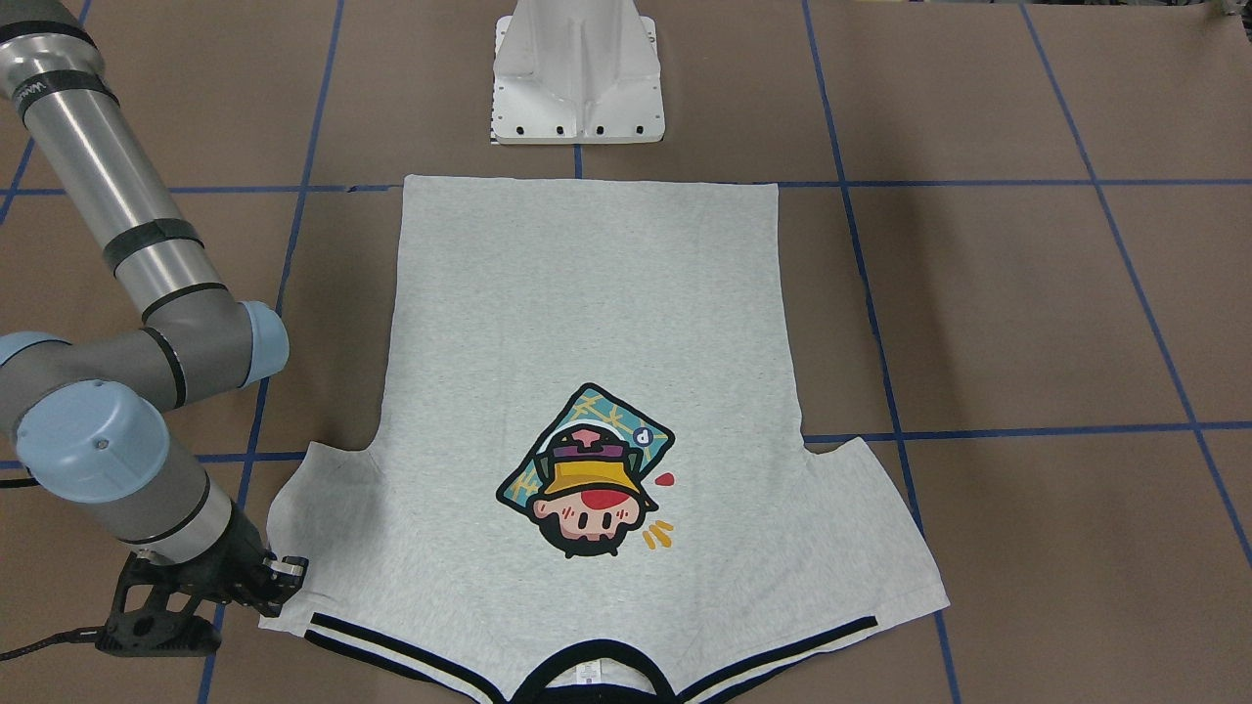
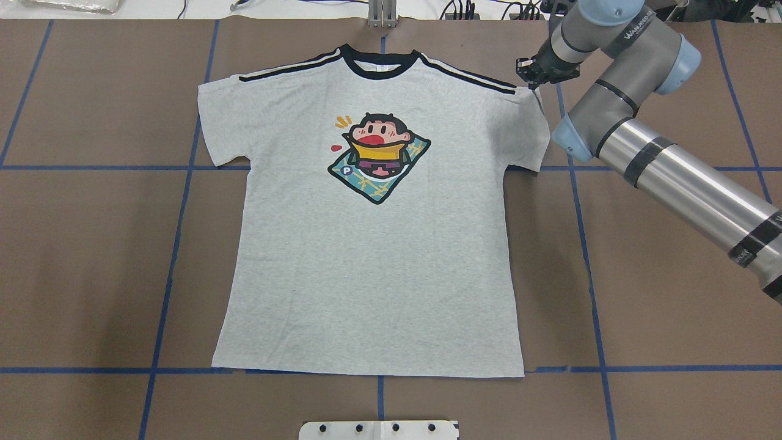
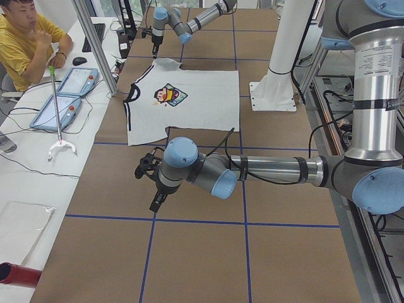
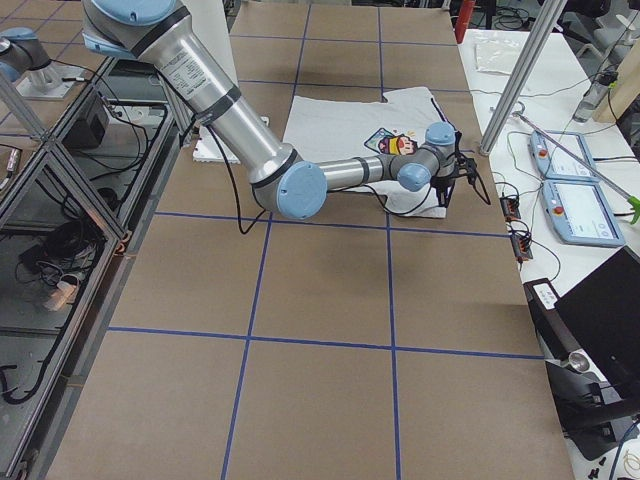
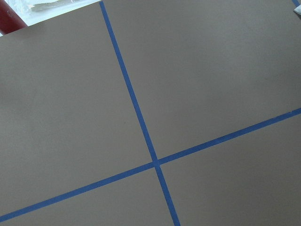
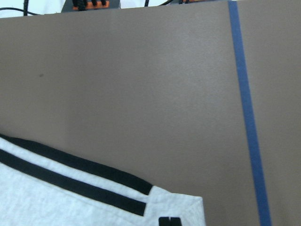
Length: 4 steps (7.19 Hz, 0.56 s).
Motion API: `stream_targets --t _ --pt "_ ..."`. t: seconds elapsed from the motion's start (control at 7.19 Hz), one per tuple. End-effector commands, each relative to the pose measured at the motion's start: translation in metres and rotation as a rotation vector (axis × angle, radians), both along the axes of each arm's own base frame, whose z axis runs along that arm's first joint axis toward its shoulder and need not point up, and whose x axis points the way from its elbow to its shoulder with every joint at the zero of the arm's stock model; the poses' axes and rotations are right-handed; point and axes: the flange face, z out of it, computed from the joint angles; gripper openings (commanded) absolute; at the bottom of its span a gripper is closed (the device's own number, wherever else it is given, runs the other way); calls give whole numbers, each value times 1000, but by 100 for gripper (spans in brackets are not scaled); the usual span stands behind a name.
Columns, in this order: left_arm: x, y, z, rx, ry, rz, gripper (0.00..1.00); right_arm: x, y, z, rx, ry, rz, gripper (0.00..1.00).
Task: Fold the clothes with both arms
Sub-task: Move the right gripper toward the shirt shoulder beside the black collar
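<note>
The brown surface (image 2: 91, 244) fills every view and is marked into big squares by blue tape lines (image 5: 136, 108). In the overhead view, the grey T-shirt (image 2: 372, 263) lies spread flat and print-up at the middle of the frame. Its black collar is toward the top edge and its hem toward the bottom, just short of the white pedestal base (image 1: 577, 78).

The right arm (image 2: 672, 171) comes in from the right edge of the overhead view and bends up into the upper right corner. The left arm (image 3: 278, 169) shows only in the exterior left view, where it stretches across the middle of the frame over bare surface below the shirt, well apart from it.

The right hand (image 2: 533, 78) points down at the shirt's upper right shoulder corner, where the black stripes end. In its wrist view two dark fingertips (image 6: 168, 221) sit close together at that corner, but I cannot tell whether they hold cloth. The left hand (image 3: 145, 169) hangs over the tape grid, and I cannot tell how far it is open.
</note>
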Motion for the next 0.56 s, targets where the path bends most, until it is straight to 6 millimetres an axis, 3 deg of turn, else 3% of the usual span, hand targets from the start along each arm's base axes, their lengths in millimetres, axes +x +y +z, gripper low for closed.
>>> stream_targets --t 0.0,0.28,0.42 --pt "-1 0 -3 4 1 -3 100 -45 8 -56 -26 -64 23 0" --pt "0 0 -4 6 2 -1 100 -91 -3 -85 -37 -26 79 0" --pt "0 0 -4 6 3 -2 100 -99 -6 -94 -60 -32 102 0"
